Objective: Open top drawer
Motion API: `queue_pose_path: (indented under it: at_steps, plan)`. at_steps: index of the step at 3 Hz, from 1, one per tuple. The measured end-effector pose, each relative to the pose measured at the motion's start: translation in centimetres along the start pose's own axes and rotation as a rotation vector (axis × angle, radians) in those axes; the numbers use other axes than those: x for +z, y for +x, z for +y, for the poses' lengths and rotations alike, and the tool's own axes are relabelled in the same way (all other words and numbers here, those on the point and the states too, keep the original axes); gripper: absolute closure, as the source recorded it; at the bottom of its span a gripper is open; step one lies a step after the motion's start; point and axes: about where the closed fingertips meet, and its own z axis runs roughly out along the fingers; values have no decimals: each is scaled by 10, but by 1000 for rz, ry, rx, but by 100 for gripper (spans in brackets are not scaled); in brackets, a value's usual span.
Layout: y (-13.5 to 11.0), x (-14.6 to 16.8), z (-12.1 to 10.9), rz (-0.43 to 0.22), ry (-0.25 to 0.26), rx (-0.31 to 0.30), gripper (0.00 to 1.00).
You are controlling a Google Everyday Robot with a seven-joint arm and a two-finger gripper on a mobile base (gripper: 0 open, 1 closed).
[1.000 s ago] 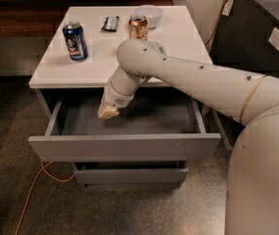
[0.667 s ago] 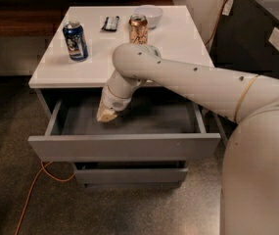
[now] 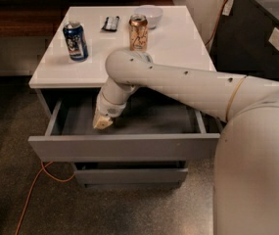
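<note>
The biggest thing in view is the robot's pale body [image 3: 256,175], by which the corner at 4 to 5 o'clock is filled. From it the arm [image 3: 188,84] is stretched toward 9 o'clock, across the front edge of the white cabinet top [image 3: 178,50], so that part of this edge and the middle of the drawer's inside are hidden.

The top drawer [image 3: 124,147] is found at the centre and a little toward 6 o'clock. It is pulled well out of the cabinet, and its grey inside is seen at both sides of the arm. Under it, at 6 o'clock, a lower drawer [image 3: 129,175] is seen with its front set further back.

A dark cabinet [image 3: 256,33] is placed at 2 o'clock, apart from the white one. An orange cable [image 3: 29,199] is laid on the speckled floor at 7 o'clock and passes under the open drawer.

On the top, a blue can [image 3: 75,41] is placed upright at 10 o'clock, and a gold can [image 3: 138,32] upright at 12 o'clock, just behind the elbow of the arm. A white bowl [image 3: 149,16] is seen just behind the gold can, and a small black object [image 3: 110,23] lies between the two cans, further back.

The gripper [image 3: 103,122] is held inside the open drawer, in its left half near the front panel, pointing down. Whether it is open or closed cannot be told.
</note>
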Motion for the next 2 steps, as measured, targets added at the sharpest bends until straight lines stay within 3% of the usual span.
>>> queue_pose_path:
  at_steps: [2]
  plan:
    - [-13, 2, 30, -31, -41, -3, 100]
